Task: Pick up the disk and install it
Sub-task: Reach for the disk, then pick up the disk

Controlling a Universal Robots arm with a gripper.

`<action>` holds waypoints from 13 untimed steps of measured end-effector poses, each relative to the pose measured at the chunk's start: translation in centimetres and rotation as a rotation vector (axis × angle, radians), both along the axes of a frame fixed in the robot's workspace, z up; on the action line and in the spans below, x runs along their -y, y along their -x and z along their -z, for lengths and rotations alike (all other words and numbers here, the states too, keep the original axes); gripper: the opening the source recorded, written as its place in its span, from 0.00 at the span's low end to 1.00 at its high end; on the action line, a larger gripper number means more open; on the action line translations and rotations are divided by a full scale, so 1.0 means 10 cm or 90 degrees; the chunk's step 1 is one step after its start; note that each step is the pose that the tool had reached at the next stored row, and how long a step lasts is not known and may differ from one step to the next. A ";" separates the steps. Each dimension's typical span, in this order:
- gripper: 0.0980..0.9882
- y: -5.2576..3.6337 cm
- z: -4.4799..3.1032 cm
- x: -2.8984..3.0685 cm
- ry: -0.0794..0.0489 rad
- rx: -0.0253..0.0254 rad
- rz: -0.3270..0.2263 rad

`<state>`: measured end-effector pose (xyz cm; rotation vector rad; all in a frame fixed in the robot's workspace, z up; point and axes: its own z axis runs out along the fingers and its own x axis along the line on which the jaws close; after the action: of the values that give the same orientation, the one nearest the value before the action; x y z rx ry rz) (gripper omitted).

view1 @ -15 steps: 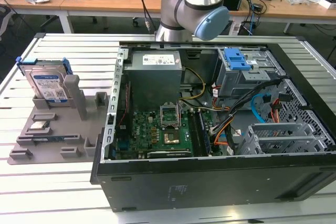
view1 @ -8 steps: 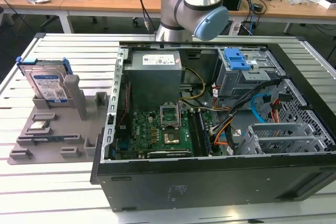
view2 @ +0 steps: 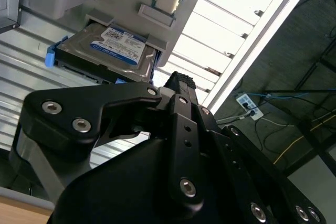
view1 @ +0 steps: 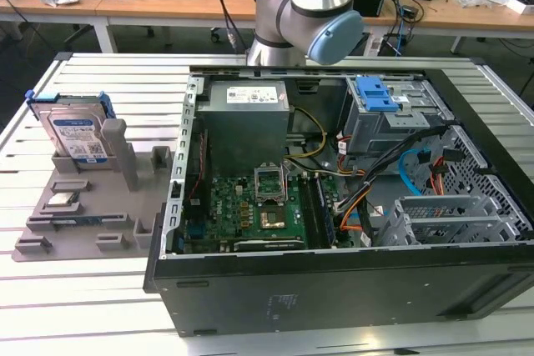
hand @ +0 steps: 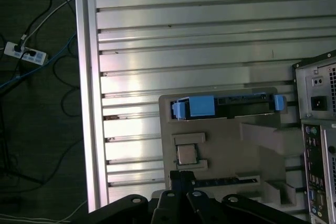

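Note:
The disk (view1: 77,135) stands on edge in a slot of the grey parts tray (view1: 83,231) at the exterior view's left, silver with a blue-and-white label and a blue bracket. In the first wrist view I see the disk (hand: 226,106) edge-on by its blue bracket. Its labelled face shows in the second wrist view, where the disk (view2: 113,45) sits in the tray slot. My gripper (hand: 182,176) hangs well above the tray, apart from the disk, its fingers together with nothing held. The second wrist view shows the gripper (view2: 181,81) tip short of the disk.
An open computer case (view1: 334,285) fills the exterior view's right, with a grey power supply (view1: 246,118), motherboard (view1: 259,206) and a drive cage with a blue latch (view1: 380,93). A small silver chip (hand: 185,154) lies on the tray. The slatted metal table (view1: 75,306) ends near the tray.

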<state>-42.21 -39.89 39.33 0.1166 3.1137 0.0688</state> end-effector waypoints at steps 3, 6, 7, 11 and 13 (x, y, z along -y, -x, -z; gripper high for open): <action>0.01 0.001 0.000 0.000 0.000 0.0000 0.000; 0.01 0.002 0.000 0.000 0.000 0.0000 0.000; 0.01 0.002 0.000 0.000 0.000 0.0000 0.000; 0.01 0.004 0.000 -0.001 0.000 0.0000 -0.018; 0.01 0.004 0.000 0.000 0.000 0.0000 -0.059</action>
<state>-42.25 -39.88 39.33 -0.0279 3.1179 0.0706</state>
